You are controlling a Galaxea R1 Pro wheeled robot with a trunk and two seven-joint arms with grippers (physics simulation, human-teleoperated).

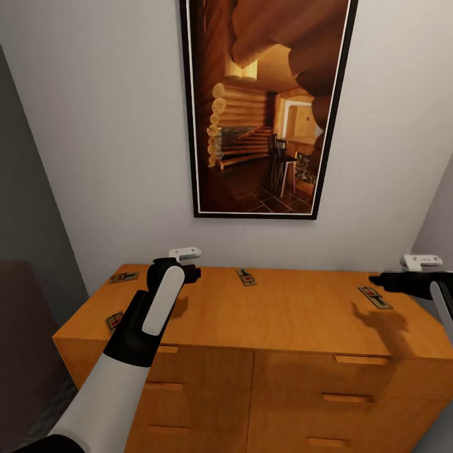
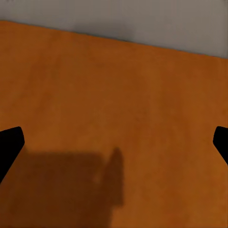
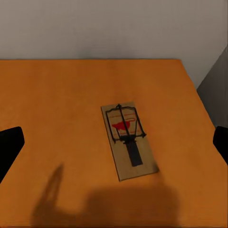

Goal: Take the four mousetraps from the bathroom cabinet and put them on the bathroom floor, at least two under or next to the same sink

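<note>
1. Right fingers (image 3: 114, 142): tips dark at both edges of the right wrist view, spread wide, nothing between them. Hovering above the cabinet top (image 1: 296, 314), no contact seen.
2. Trap A (image 3: 129, 140), right wrist view: lies flat on the wood, centred between the two tips. Long axis runs roughly away from the camera, slightly skewed, so the jaws would close across its short width. In the head view it sits at (image 1: 375, 297), just below the right gripper (image 1: 381, 280). Judgement: right arm is nearest; a straight descent should do, perhaps with a small wrist turn.
3. Left fingers (image 2: 114, 142): also wide open, empty, over bare wood with only the gripper's own shadow beneath.
4. Left gripper (image 1: 192, 273), head view: no trap directly under it.
5. Trap B (image 1: 114, 321): near front-left corner, beside left forearm.
6. Trap C (image 1: 123, 276): back-left edge.
7. Trap D (image 1: 246, 277): back centre, just right of left gripper.
8. All four traps on the cabinet; none grasped yet.
</note>
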